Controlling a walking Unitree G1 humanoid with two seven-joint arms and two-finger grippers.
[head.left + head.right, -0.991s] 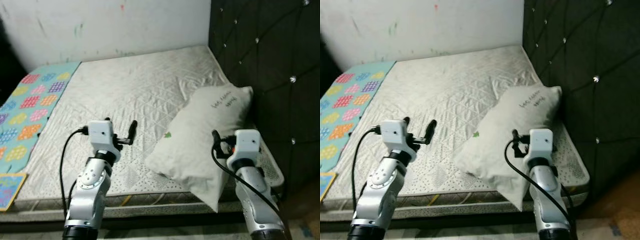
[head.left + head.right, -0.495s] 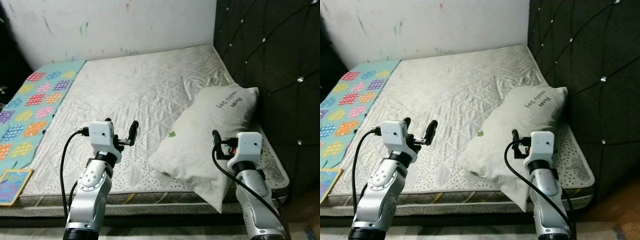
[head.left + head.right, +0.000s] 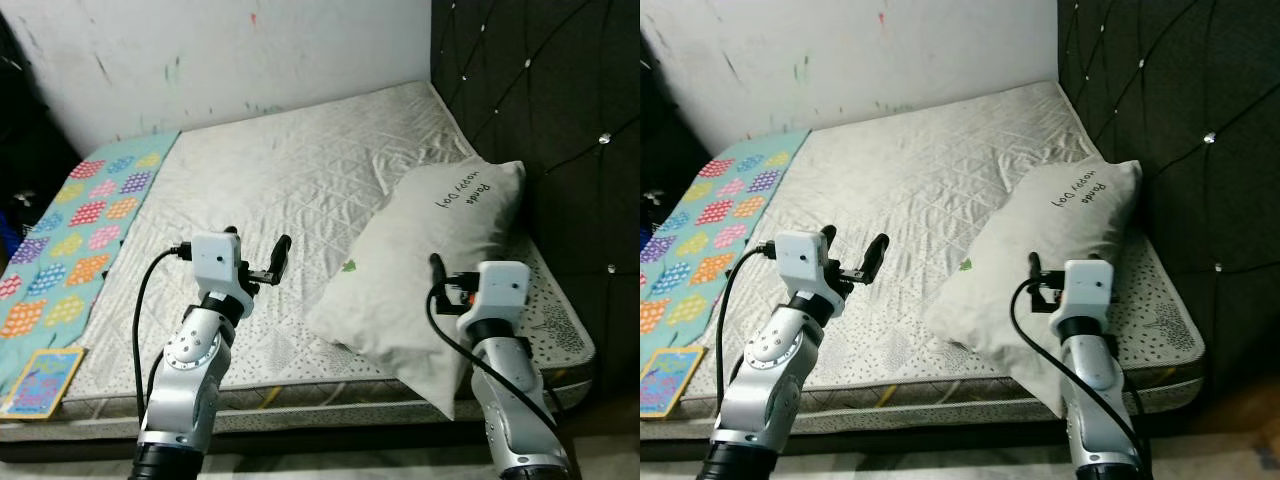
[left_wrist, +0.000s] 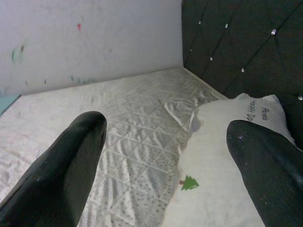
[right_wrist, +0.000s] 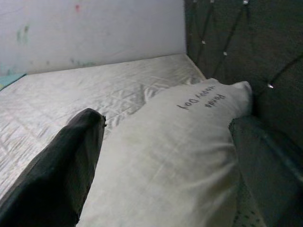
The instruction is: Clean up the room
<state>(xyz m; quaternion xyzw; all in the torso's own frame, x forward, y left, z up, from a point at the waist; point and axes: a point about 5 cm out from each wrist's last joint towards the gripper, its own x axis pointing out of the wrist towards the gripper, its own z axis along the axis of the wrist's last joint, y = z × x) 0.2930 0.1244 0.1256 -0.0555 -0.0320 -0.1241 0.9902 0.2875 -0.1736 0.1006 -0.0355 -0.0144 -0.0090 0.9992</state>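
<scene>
On the bed's far left side lies a patchwork quilt (image 3: 75, 235) over the grey mattress (image 3: 290, 180), with a small colourful book (image 3: 42, 381) at the near corner. Left hand (image 3: 258, 256) hovers above the mattress, its fingers spread wide and empty. Further right, a white pillow (image 3: 420, 260) rests against the dark tufted headboard (image 3: 540, 100), its near corner overhanging the mattress edge, and the right hand (image 5: 161, 156) is wide open, its fingers above that pillow.
</scene>
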